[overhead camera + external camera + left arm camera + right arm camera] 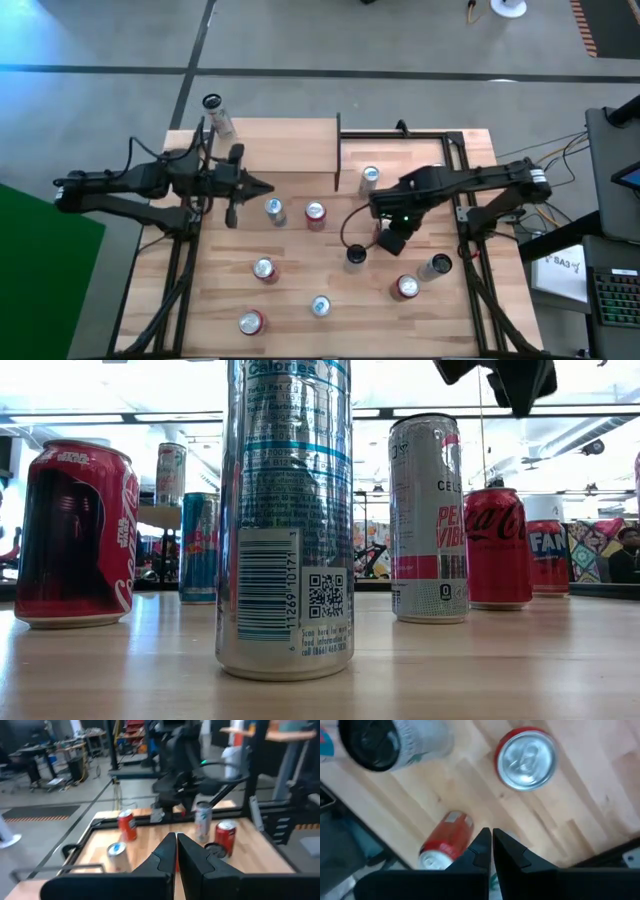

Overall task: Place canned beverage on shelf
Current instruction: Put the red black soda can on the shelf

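Two grippers closed, empty; right gripper (381,238) above red can (527,758); shelf (275,145) well apart.

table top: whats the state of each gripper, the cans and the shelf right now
left gripper: shut, empty, over the table's left side
right gripper: shut, empty, above the cans at the right
cans: upright, scattered on the table
one can: upright on the shelf's far left corner
shelf: otherwise bare

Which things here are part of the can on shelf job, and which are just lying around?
Job: cans standing on the table; shelf; left gripper and right gripper, jaws shut, empty.
Lying about: monitor; paper.
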Robot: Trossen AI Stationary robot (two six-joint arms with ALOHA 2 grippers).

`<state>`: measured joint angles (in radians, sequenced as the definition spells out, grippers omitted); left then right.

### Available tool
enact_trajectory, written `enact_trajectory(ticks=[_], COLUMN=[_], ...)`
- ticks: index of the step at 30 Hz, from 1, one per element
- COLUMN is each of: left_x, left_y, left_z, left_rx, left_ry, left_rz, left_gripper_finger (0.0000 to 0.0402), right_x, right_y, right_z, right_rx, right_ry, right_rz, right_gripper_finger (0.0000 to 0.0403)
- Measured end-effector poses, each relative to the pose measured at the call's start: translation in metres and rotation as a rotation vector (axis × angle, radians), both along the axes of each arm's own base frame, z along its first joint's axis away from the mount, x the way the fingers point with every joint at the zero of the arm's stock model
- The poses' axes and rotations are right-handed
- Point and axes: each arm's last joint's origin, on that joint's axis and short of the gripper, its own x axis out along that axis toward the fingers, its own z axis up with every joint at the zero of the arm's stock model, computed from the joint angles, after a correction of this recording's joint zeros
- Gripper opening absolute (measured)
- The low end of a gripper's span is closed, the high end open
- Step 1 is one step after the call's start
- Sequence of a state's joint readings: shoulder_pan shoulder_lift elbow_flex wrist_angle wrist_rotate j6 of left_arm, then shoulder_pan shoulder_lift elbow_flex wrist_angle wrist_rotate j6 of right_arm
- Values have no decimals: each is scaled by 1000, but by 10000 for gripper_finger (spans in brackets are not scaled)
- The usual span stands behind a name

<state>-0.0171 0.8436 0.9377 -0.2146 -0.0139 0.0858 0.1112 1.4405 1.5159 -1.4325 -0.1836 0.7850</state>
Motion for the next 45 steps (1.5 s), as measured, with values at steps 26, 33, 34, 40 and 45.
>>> enact_trajectory(ticks=[26,33,34,40,45], left_x=[11,11,11,11,19], left_y=[-37,-38,-38,-38,-40], left_z=[-56,-62,-64,-69,-75], left_rx=[-220,-210,-209,-208,-207], left_ry=[-166,-155,-149,-134,-116], left_rz=[-149,-119,-118,-116,-114], left_gripper_finger=[0,0,0,0,0], right_x=[-25,-18,-17,-13,-12], right_y=[-5,2,3,7,7], right_z=[-47,-66,-66,-61,-58], right_rx=[-371,-507,-529,-578,-567], right_ry=[-560,-672,-688,-757,-772], right_rz=[311,427,443,446,449], right_gripper_finger=[9,9,9,9,9])
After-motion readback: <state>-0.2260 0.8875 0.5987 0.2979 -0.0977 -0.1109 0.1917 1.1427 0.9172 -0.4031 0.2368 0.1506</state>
